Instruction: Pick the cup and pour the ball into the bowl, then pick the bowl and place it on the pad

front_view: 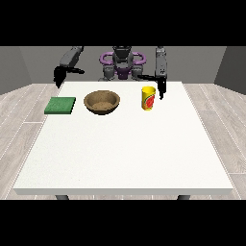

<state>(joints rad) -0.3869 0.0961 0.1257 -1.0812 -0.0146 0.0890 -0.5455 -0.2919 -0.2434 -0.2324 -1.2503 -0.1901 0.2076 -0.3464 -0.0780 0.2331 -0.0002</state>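
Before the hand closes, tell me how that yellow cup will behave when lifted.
The yellow cup stands tall and narrow, so a sideways nudge would probably tip it. Its round wall means it would likely roll if toppled. It looks rigid, probably light.

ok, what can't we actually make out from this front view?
- Ball: not visible; the yellow cup walls hide its inside from the front view.
- Hand at the view's right: too small to tell whether it touches the cup, or how it is posed.
- Hand at the view's left: small and dark, pose unclear.
- Wooden bowl: near wall hides part of its floor.
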